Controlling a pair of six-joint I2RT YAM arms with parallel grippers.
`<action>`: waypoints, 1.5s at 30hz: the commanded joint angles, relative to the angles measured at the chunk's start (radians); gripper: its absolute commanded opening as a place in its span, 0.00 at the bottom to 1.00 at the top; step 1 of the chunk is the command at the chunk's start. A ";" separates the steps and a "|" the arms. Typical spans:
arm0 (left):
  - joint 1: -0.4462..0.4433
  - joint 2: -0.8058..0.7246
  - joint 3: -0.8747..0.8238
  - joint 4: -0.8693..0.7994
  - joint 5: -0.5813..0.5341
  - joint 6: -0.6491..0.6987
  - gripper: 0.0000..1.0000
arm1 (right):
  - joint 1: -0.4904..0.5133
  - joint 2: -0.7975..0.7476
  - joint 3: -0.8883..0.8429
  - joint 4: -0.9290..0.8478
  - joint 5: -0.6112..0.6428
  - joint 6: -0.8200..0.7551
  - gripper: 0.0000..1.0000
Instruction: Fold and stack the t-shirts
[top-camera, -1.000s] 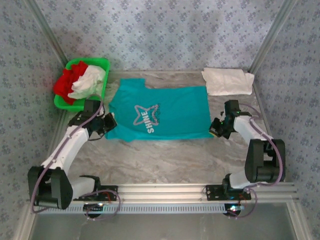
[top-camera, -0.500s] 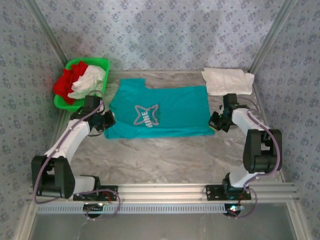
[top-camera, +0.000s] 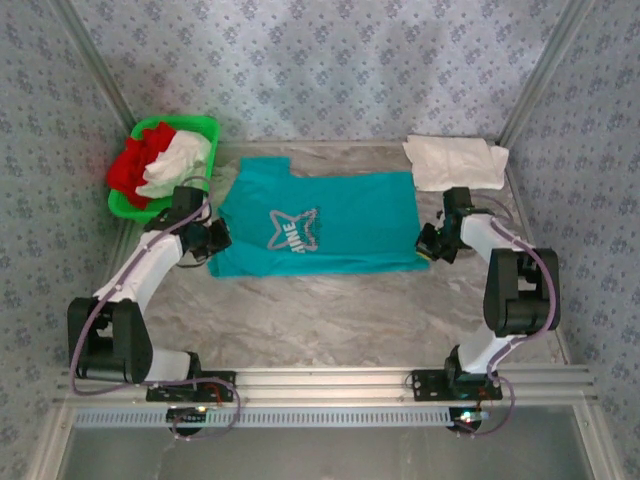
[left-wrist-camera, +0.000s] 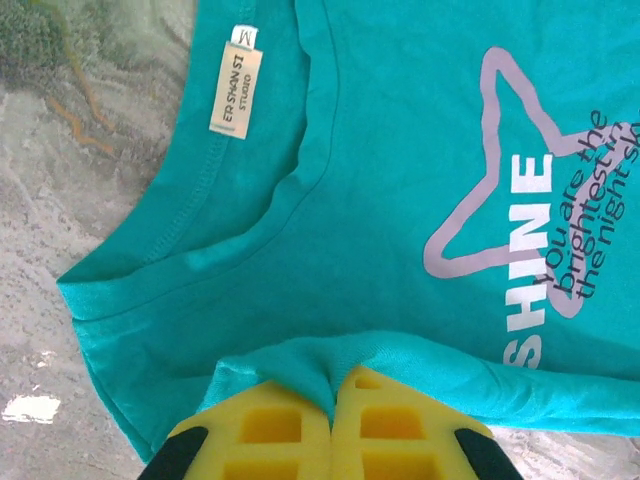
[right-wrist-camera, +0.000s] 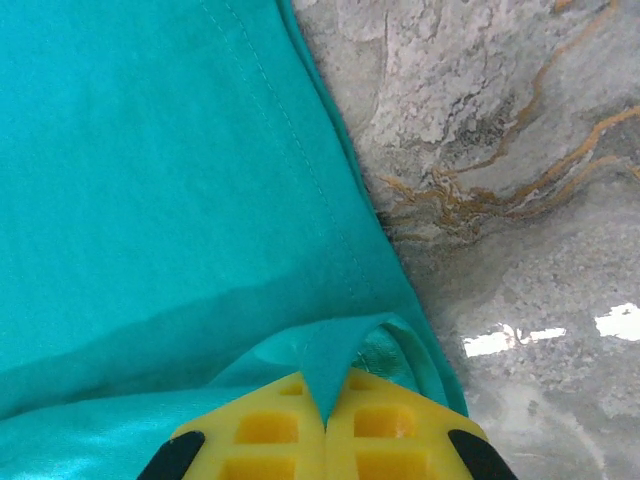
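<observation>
Between the left fingers (left-wrist-camera: 262, 428), pressed together, sits a fold of the teal cloth t-shirt with silver star print (left-wrist-camera: 400, 150); the right fingers (right-wrist-camera: 385, 428) likewise pinch its hem corner. Ahead of both, it lies flat on the grey marbled tabletop (right-wrist-camera: 500, 150).

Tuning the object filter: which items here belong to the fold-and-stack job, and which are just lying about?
Job:
- teal t-shirt, pinched at its near edge by the left tool and right tool
- folded white cloth, far right corner
- red shirt and white shirt, crumpled in the green basket

Lying about:
- green basket itself, just a holder
- marble table
</observation>
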 joint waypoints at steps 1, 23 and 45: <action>0.007 0.016 0.045 -0.008 -0.018 0.025 0.00 | 0.005 0.015 0.041 -0.006 0.022 0.002 0.02; 0.009 0.107 0.124 -0.026 -0.027 0.070 0.00 | 0.004 0.057 0.111 -0.027 0.001 0.019 0.01; -0.009 0.085 0.258 0.004 -0.133 0.045 0.55 | -0.019 0.026 0.329 -0.056 -0.066 0.006 0.54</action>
